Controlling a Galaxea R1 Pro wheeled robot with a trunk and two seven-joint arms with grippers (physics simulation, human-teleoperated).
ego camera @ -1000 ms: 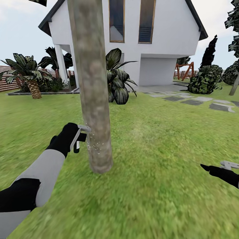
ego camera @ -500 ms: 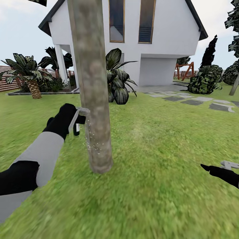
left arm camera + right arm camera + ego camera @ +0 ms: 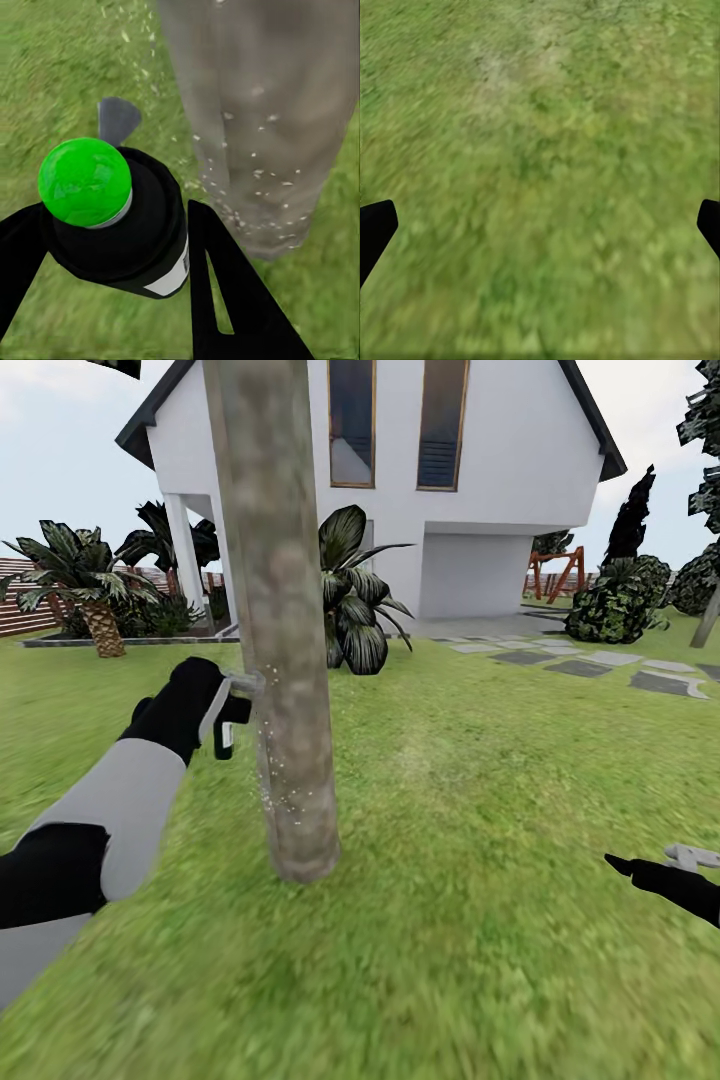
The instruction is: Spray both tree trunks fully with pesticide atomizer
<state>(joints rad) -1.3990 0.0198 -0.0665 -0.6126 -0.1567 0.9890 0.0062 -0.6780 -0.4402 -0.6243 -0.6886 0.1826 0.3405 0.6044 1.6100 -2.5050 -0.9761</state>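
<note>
Head view showed my left gripper (image 3: 222, 712) clamped on the black, green-capped pesticide atomizer (image 3: 120, 217), at 9 o'clock beside the mottled grey-brown tree trunk (image 3: 280, 660). Spraying was underway; next, I judged, uncovered bark. My right gripper (image 3: 650, 865) hung apart.

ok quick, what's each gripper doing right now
Left gripper: shut on the pesticide atomizer, beside the tree trunk.
Right gripper: open, holding nothing, over grass.

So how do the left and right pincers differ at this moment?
The left pincer is shut on the atomizer; the right pincer is open and empty. The left is raised beside the tree trunk; the right hangs low over the lawn. Both have black fingers.
</note>
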